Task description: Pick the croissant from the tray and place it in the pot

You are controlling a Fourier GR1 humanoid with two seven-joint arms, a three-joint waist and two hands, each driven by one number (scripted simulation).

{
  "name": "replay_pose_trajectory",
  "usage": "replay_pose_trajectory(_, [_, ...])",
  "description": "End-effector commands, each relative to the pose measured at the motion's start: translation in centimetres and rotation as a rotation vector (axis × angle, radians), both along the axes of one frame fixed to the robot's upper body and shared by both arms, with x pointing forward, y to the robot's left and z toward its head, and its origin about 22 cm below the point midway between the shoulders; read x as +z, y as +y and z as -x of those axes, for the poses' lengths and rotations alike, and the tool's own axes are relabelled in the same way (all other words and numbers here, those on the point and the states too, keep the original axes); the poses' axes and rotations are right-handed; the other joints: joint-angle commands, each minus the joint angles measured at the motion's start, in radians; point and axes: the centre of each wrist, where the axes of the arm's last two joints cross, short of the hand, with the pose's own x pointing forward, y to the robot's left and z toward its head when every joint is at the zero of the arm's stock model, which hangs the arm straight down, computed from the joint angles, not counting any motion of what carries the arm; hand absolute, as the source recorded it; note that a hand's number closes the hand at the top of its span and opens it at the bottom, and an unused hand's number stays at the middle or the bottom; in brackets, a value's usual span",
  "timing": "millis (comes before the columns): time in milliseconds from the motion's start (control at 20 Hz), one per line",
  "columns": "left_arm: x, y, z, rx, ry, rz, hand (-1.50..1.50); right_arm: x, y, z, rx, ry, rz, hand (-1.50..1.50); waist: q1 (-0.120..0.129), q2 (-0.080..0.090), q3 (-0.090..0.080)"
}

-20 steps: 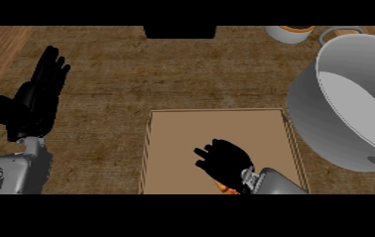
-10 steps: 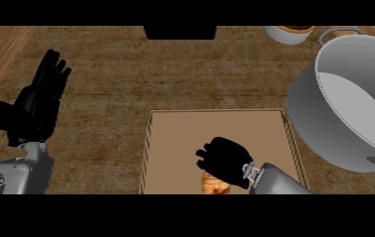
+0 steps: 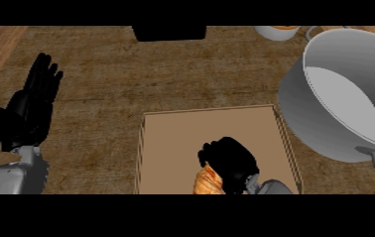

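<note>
Curling right hand (image 3: pixel 228 162) round croissant (image 3: pixel 208 180) on tray (image 3: pixel 176 137); needed full wrap before lifting toward pot (image 3: pixel 333 102). Left hand (image 3: pixel 33 102) rested, fingers straight.

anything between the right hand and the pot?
In the head view, only bare tray floor, the tray rim and a strip of counter lie between the right hand, curled on the croissant, and the pot.
</note>
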Motion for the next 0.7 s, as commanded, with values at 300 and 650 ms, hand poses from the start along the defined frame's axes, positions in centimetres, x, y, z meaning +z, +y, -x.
replay_pose_trajectory(300, [0.0,0.5,-0.2,0.004,0.006,0.009,0.00,4.9,0.1,5.4,-0.588,-0.196,-0.467,1.50,0.010,0.000,-0.001])
replay_pose_trajectory(650, [0.3,0.1,-0.5,-0.012,0.002,0.005,0.00,12.0,-2.0,7.7,-0.806,-0.596,-0.647,1.50,0.018,-0.001,-0.003])
